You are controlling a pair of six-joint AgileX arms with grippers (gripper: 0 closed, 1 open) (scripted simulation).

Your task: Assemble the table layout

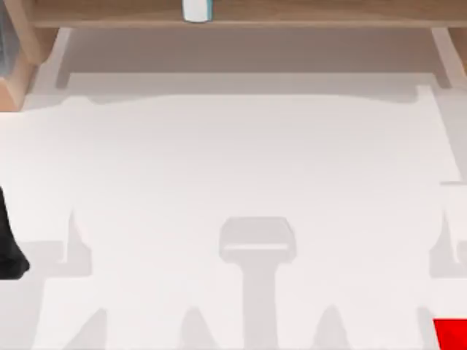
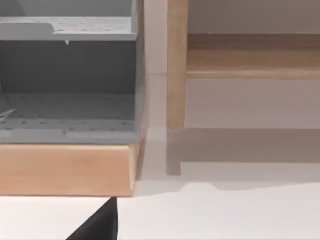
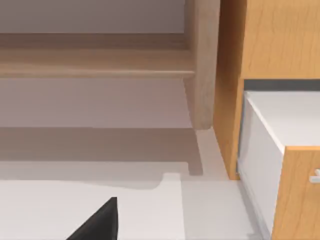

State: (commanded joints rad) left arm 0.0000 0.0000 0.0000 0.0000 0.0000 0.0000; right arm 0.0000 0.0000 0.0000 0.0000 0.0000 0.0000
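White and broad, the table [image 1: 241, 160] spreads across nearly the whole top view, bare but for shadows; it looks stiff, smooth and heavy (nothing to take hold of, I'd say, just a surface to set things on). Along its far edge runs the wooden shelf frame [image 1: 306, 13], a small white-and-blue container [image 1: 197, 9] standing on it. At the table's left edge sits the dark left arm [image 1: 9, 244]; whether its fingers are parted I cannot tell.

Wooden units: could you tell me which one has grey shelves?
The unit in the left wrist view; the right wrist view's cabinet is white inside.
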